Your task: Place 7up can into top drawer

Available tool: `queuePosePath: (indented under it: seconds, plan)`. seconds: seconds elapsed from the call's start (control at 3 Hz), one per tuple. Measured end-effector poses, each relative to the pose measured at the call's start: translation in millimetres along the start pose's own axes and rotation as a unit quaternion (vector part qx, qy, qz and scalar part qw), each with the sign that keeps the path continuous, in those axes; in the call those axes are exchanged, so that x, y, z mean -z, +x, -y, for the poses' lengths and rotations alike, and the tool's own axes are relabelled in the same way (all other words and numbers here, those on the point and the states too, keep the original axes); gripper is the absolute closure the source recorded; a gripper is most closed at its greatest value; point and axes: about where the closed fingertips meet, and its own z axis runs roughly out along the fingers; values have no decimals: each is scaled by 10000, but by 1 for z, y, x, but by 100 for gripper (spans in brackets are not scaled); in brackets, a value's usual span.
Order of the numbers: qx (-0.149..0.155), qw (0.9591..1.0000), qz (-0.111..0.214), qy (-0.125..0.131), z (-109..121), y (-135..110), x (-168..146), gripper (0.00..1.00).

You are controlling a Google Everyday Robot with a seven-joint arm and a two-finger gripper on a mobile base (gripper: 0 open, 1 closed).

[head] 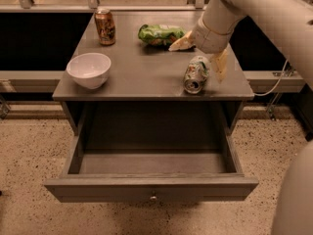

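Note:
The 7up can (195,74), green and white with a silver top, lies on its side on the right part of the grey cabinet top (142,67). My gripper (201,54) hangs just above and behind the can with its two pale fingers spread wide: one finger (180,42) reaches left toward the crisp bag, the other (220,65) sits right of the can. It holds nothing. The top drawer (151,187) is pulled fully open below, empty, with a small round knob on its front.
A white bowl (88,70) stands at the left of the cabinet top. A brown-gold can (104,27) stands upright at the back left. A green crisp bag (160,35) lies at the back middle. Speckled floor surrounds the cabinet.

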Motion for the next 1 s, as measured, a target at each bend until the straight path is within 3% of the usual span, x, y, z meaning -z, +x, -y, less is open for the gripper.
queuePosePath:
  seconds: [0.33,0.67,1.0]
  plan:
    - [179,9988,267,-374,-18,3,-23,20]
    - [179,9977,541,-368,-21,-10,-19,41]
    - [-192,9952,953,-132,-22,-39,10,72]
